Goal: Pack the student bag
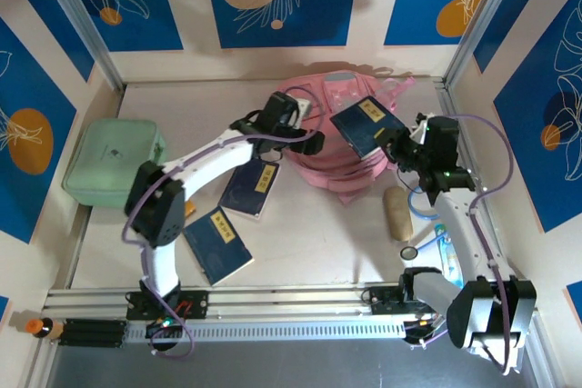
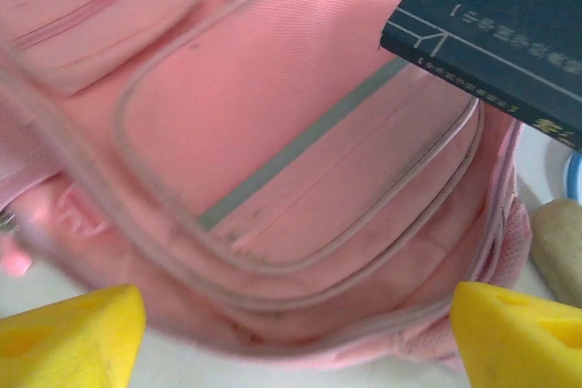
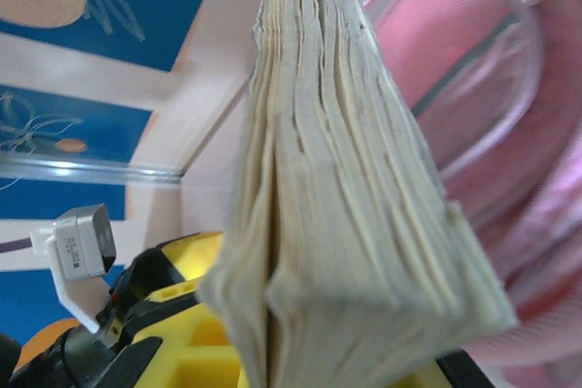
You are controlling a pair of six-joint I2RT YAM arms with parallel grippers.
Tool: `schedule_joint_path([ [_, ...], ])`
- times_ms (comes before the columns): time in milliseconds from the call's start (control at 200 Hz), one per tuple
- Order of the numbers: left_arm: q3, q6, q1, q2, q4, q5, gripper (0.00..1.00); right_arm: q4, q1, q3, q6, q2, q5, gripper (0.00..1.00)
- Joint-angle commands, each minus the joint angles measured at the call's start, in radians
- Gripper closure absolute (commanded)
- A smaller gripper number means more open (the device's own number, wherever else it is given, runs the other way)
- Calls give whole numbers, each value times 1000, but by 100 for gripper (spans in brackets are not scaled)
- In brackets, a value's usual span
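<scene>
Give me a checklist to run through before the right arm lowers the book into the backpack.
1. Right gripper shut on the book: ok.
2. Book held above the backpack: ok.
3. Left gripper open, with nothing between its fingers: ok.
4. Left gripper clear of the backpack fabric: cannot tell.
5. Backpack opening wide enough for the book: cannot tell.
6. Other two books lying flat on the table: ok.

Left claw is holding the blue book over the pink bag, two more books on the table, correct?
No: the right claw holds the blue book over the pink bag, as the top view shows, and two more books do lie on the table.
</scene>
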State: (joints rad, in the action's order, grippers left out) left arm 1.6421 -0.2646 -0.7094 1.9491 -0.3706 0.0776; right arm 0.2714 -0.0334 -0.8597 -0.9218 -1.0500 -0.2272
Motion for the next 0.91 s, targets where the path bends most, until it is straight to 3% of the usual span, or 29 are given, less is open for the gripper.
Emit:
schedule_joint_path([
  [0, 137, 241, -30, 108, -154, 17, 14, 185, -39, -35, 73, 38, 26, 100],
  [215, 331, 401, -84, 267, -218, -21, 16, 249, -76, -17, 78, 80, 44, 100],
  [305, 442, 444, -109, 344, -294, -129, 23, 284, -94, -17, 78, 94, 31, 100],
  [400, 527, 466, -117, 411, -348, -161, 28, 316, -108, -14, 88, 117, 37, 100],
  [540, 557, 475, -121, 452, -337, -176, 35, 360, -124, -9, 86, 144, 82, 100],
  [900, 617, 472, -121, 504, -337, -248, 41, 391, -164, -5, 82, 182, 112, 100],
])
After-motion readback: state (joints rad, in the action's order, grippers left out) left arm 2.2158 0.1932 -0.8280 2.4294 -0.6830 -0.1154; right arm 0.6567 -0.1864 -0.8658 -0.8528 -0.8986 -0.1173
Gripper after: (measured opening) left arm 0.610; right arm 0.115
